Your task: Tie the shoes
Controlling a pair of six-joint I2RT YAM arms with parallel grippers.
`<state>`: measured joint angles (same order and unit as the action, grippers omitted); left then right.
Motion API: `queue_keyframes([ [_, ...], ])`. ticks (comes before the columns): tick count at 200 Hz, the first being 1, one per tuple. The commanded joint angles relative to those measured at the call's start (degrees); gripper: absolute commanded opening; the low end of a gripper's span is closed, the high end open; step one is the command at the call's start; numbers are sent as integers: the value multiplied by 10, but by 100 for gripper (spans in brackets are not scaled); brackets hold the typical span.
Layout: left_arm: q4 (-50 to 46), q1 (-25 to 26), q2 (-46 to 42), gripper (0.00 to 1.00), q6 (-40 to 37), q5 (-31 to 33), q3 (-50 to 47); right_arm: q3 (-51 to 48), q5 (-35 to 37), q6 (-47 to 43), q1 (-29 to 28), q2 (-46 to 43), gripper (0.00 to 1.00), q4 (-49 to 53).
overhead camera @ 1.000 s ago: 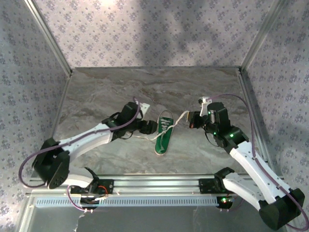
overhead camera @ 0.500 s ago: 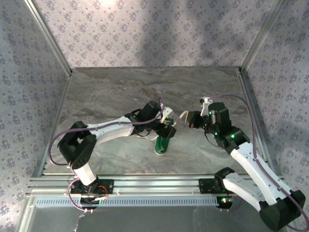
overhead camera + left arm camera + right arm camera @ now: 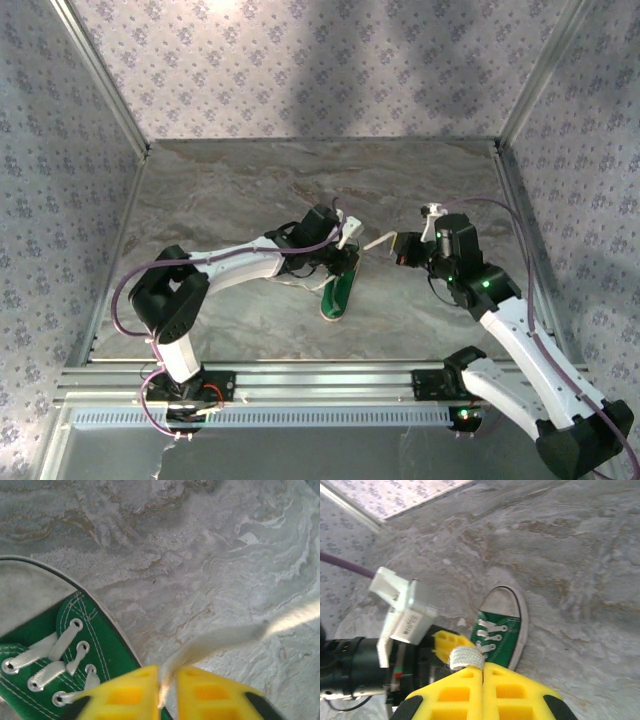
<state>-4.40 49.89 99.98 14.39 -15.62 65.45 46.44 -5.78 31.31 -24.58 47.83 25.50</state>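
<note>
Two arms work over one marble-patterned table (image 3: 230, 190) enclosed by patterned walls (image 3: 300, 70). The left arm (image 3: 230, 265) reaches in from the left and the right arm (image 3: 510, 320) from the right, meeting near the table's middle.

Item under task: a green sneaker (image 3: 340, 290) lies flat on the table between the arms, just below the left arm's wrist. The left wrist view shows its white toe cap, green canvas and laced eyelets (image 3: 75, 645). The right wrist view shows it toe-up (image 3: 502, 630) beyond that gripper's fingers.

Left gripper (image 3: 167, 672): jaws closed together, pinching a white lace (image 3: 220, 637) that leaves the fingertips and runs off toward the upper right, clear of the table.

Right gripper (image 3: 483, 672): jaws closed, with the lace (image 3: 466, 658) clamped at the tips.

From above, the lace (image 3: 380, 241) spans the short gap between the left gripper (image 3: 345, 255) and the right gripper (image 3: 400, 248).
</note>
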Motion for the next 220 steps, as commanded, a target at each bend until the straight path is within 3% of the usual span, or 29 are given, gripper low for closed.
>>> queue_keyframes([
  [1,13,-2,-1,4,11,-3,9,6,58,15,7,1,0,66],
  [44,40,-12,-24,1,48,0,-25,-25,46,-3,-7,83,0,116],
  [79,70,-31,-46,0,85,-10,-63,-42,46,-4,-72,175,0,92],
  [122,98,-54,-65,0,121,-45,-103,-21,38,-10,-109,266,0,66],
  [152,105,-58,-78,0,146,-48,-126,-18,73,-22,-118,228,36,62],
  [164,114,-57,-85,0,158,-51,-139,-22,90,-28,-118,190,45,53],
  [193,129,-51,-104,0,172,-44,-160,-32,124,-51,-111,114,48,26],
  [220,123,-28,-110,0,161,-8,-166,-1,94,-54,-57,121,48,24],
])
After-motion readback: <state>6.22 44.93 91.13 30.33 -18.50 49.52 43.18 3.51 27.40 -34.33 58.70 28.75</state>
